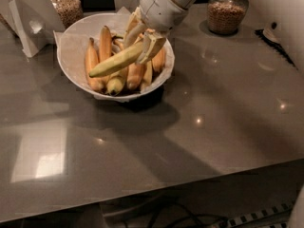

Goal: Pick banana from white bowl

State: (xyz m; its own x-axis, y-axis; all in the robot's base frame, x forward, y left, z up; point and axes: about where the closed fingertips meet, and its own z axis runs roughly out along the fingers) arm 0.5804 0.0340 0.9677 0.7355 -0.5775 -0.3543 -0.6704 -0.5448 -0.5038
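Observation:
The white bowl (pixel 76 70) stands at the back left of the grey table, lined with thin paper and holding several bananas. The long pale greenish-yellow banana (pixel 114 61) lies slantwise on top of the shorter orange-yellow ones. My gripper (pixel 141 42) reaches down from the upper right over the bowl's right half. Its fingers (pixel 151 45) are closed around the long banana's right end. The banana's left end points down-left over the other fruit.
Two glass jars of brown grains stand at the back, one to the left (pixel 66 6) and one to the right (pixel 227 11). A folded white napkin holder (pixel 26 25) stands left of the bowl. The table's front edge runs along the bottom, with cables below.

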